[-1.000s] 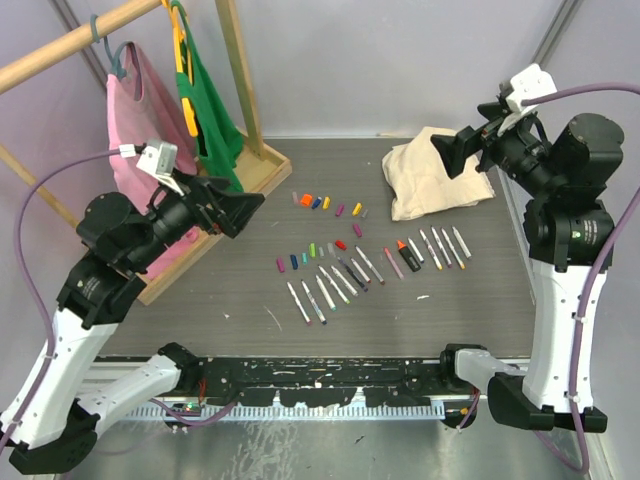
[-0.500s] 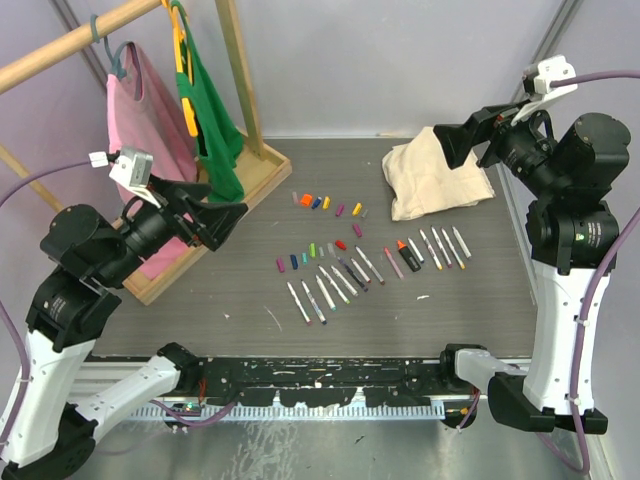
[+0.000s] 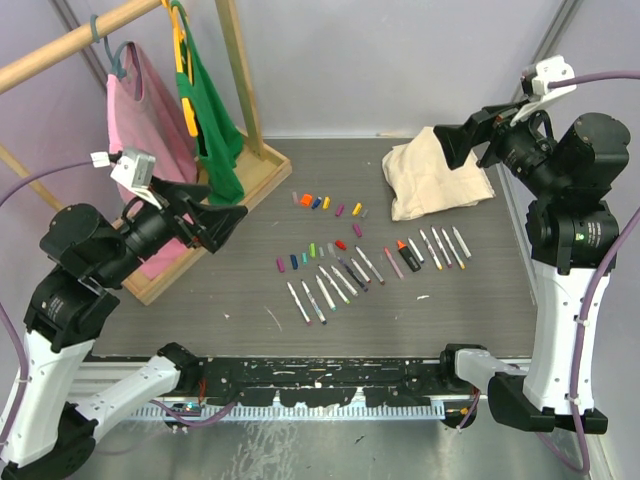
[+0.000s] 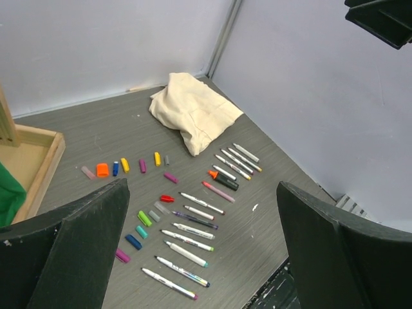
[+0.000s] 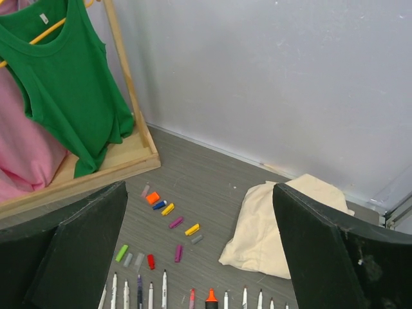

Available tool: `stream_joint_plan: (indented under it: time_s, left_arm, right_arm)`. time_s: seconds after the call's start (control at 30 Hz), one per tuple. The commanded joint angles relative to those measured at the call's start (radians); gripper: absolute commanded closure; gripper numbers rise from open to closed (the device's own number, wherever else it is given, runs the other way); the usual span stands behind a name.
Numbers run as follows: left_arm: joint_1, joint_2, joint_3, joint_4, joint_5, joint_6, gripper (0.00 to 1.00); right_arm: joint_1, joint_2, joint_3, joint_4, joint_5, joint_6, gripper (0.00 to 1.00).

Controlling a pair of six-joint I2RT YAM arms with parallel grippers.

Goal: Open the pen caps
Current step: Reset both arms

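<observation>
Several loose pen caps lie on the grey table in two groups: an orange, blue, yellow and purple row (image 3: 325, 203) further back, and a purple, blue, green and red row (image 3: 305, 252) next to the pens. White-barrelled pens (image 3: 330, 285) lie uncapped side by side. A black highlighter (image 3: 408, 256) with an orange tip lies among them. The caps also show in the left wrist view (image 4: 102, 170) and the right wrist view (image 5: 152, 197). My left gripper (image 3: 232, 215) (image 4: 201, 185) is open and empty, high above the table's left side. My right gripper (image 3: 443, 145) (image 5: 199, 188) is open and empty, high at the back right.
A crumpled beige cloth (image 3: 435, 180) lies at the back right. A wooden clothes rack (image 3: 245, 90) with a pink top (image 3: 140, 110) and a green top (image 3: 205, 100) stands at the back left on a wooden base (image 3: 262, 172). Grey walls close the back and sides.
In the first half second the left arm pulled back to the left and the right gripper rose a little. Since then neither arm has moved. Pens and caps lie as before.
</observation>
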Motion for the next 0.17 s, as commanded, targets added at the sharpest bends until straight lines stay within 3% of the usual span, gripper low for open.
stream_joint_plan:
  time_s: [0.0,0.13]
  left_arm:
    - [0.005,0.011,0.055,0.015,0.033,0.015,0.02]
    - [0.006,0.011,0.061,0.010,0.033,0.018,0.02]
  right_arm:
    - [-0.003,-0.019,0.013,0.015,0.013,-0.024,0.00]
    - [-0.003,-0.020,0.012,0.014,0.019,-0.042,0.00]
